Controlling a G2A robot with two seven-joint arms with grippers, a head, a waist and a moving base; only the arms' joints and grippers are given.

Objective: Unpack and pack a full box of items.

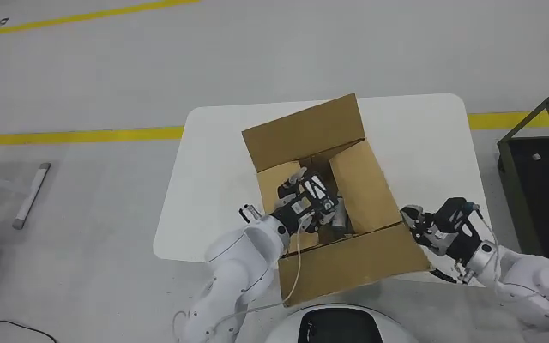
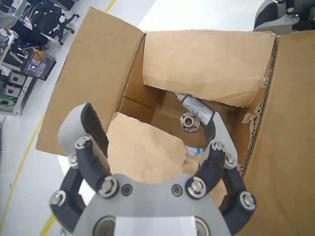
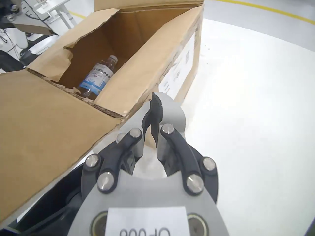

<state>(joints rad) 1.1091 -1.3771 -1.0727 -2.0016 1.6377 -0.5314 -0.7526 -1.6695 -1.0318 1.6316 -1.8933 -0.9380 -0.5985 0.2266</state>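
Cardboard box [image 1: 330, 193] unpacking is just getting under way, by my reading: the left pincer [image 2: 152, 119] is hanging over the open top with its fingers spread wide and nothing between them, one finger above the torn inner flap [image 2: 147, 146] and the other reaching toward the goods below. Directly beneath, a labelled bottle [image 2: 195, 109] is lying on its side on the box floor, a round metal flange [image 2: 188, 122] is lying just beside it, and a bottle with a blue-and-white label [image 2: 194, 151] is peeking out from under the torn flap. Opposite, the second inner flap [image 2: 204, 67] is leaning over part of the opening. Farther out, the right pincer [image 3: 155, 104] is sitting pinched together, apparently holding nothing, just beside the corner of the near outer flap [image 3: 49, 114]. Everything is resting on the white counter [image 1: 214, 171], and the contents appear to be all inside the box. Next, the left arm is likely needing to descend between the two inner flaps without snagging the torn one, then close across the bottle's girth or around the flange.
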